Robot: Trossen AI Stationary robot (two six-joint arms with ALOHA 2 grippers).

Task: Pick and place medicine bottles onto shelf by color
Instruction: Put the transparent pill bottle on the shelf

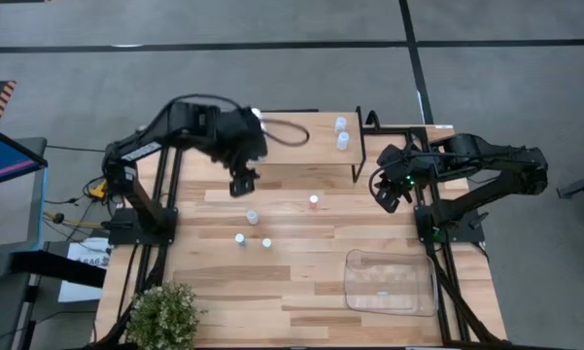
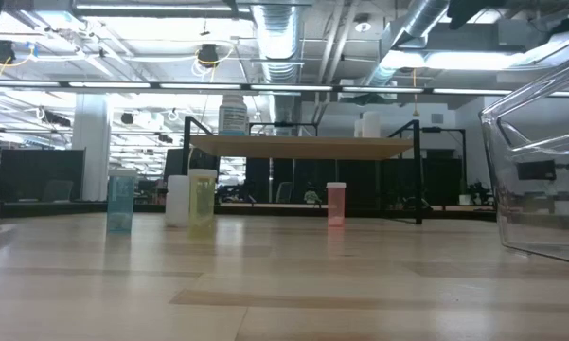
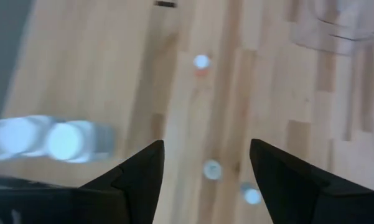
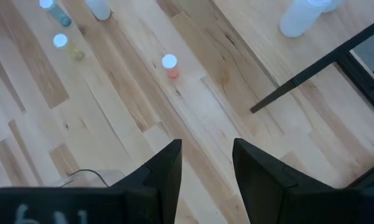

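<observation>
Just below and ahead of the left gripper point(image 1: 243, 183), which hangs empty with fingers spread at the shelf's point(image 1: 301, 148) front edge, a white bottle point(image 1: 252, 216) stands upright on the table; two more bottles point(image 1: 241, 238) stand just past it. The pink bottle point(image 1: 314, 201) lies between the arms, a touch nearer the right gripper point(image 1: 387, 194), also spread and empty beside the shelf's end. Five white bottles point(image 1: 342, 132) stand on the shelf. Cap colours are hard to read from overhead; the clear tray point(image 1: 394, 292) is empty.

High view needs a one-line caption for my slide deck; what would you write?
Left gripper open above the shelf edge, right gripper open beside it, small bottles waiting on the table.
</observation>
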